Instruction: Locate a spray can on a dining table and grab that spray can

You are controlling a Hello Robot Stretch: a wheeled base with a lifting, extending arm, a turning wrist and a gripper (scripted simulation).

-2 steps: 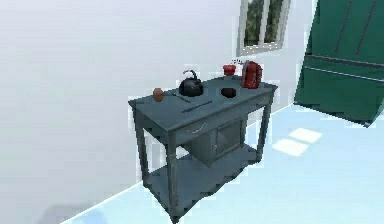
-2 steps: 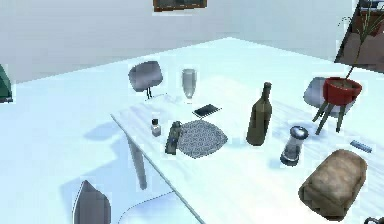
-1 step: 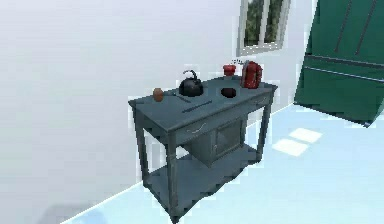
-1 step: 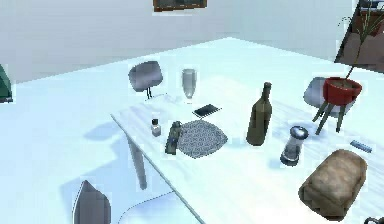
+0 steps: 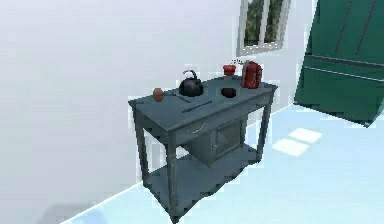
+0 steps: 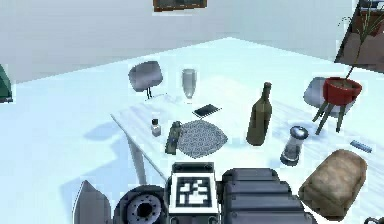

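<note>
Arm side view shows the dining tabletop (image 6: 232, 112). A dark cylinder (image 6: 174, 137), likely the spray can, is close to its near edge, between a small shaker (image 6: 156, 127) and a woven mat (image 6: 201, 139). That edge faces the arm's side, probably so the reach stays short. The claw (image 6: 143, 207) sits low, below that edge. Its far end is unclear, so whether it holds anything cannot be told. Ahead, a grey-blue tabletop (image 5: 160, 108) bears a kettle (image 5: 191, 84).

The white table (image 6: 232, 118) carries a bottle (image 6: 261, 114), a glass (image 6: 188, 83), a phone (image 6: 206, 109) and bread (image 6: 335, 182); the blue-grey table (image 5: 165, 110), a kettle (image 5: 191, 85)
</note>
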